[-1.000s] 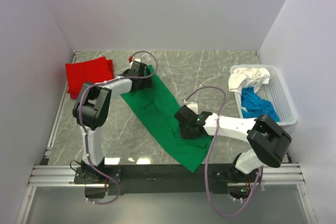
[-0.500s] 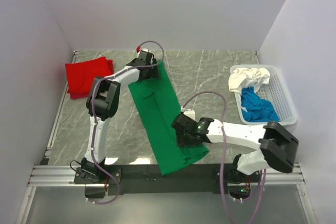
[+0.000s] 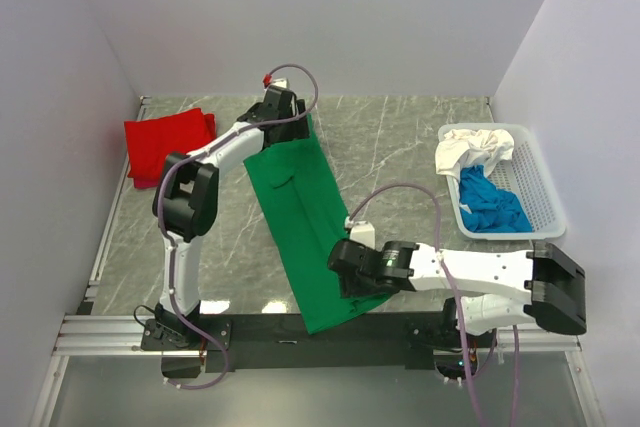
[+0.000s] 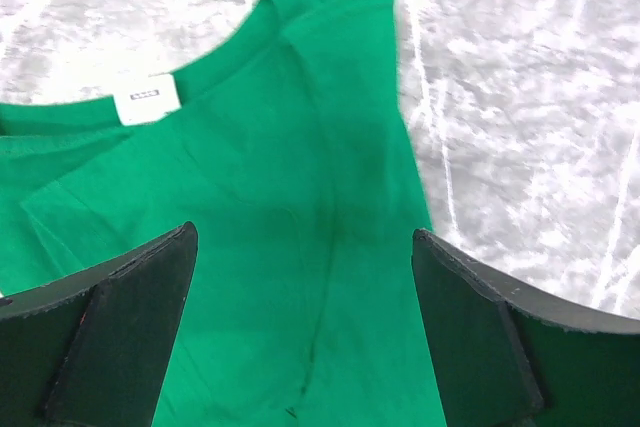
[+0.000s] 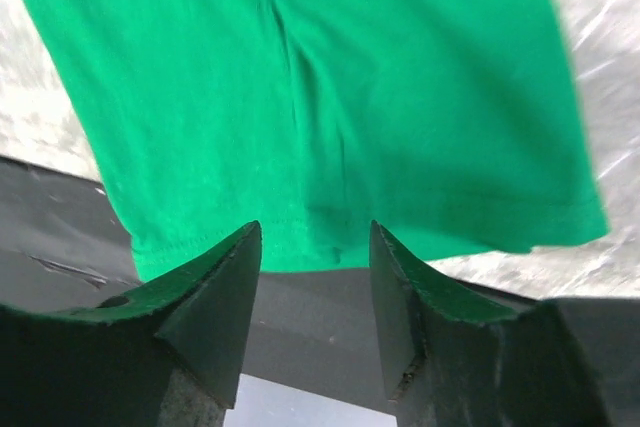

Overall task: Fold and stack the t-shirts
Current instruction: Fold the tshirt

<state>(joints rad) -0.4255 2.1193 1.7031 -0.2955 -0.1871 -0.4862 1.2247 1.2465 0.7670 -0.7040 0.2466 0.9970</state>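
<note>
Left claw [image 4: 303, 237] first: its fingers are spread wide with nothing between them, hovering over the collar end of the bright green cotton t-shirt [image 4: 300, 147], right by the small white neck label [image 4: 148, 99]. The right claw [image 5: 314, 232] has a narrower gap and isn't holding anything either. It sits low over the hem, and I can't tell if it's actually touching the cloth. The green shirt is laid out as a long strip on the grey marble-look table [image 3: 400, 147], running from far centre down to the near edge, and the hem spills a bit onto the black front rail [image 5: 300, 337]. So I'd say we're mid-fold on the green one: it looks narrowed lengthwise already and now needs folding end to end. Next move probably means both claws closing on cloth, with the hem carried up toward the collar. The overhanging hem could be awkward to pinch against the rail. Further out, a folded red t-shirt [image 3: 168, 142] sits at the far left, likely the stack base, just beyond the left arm. Over on the right, the white plastic lattice basket [image 3: 535, 177] holds a crumpled white t-shirt [image 3: 470, 152] and a blue t-shirt [image 3: 490, 205], both unfolded.
</note>
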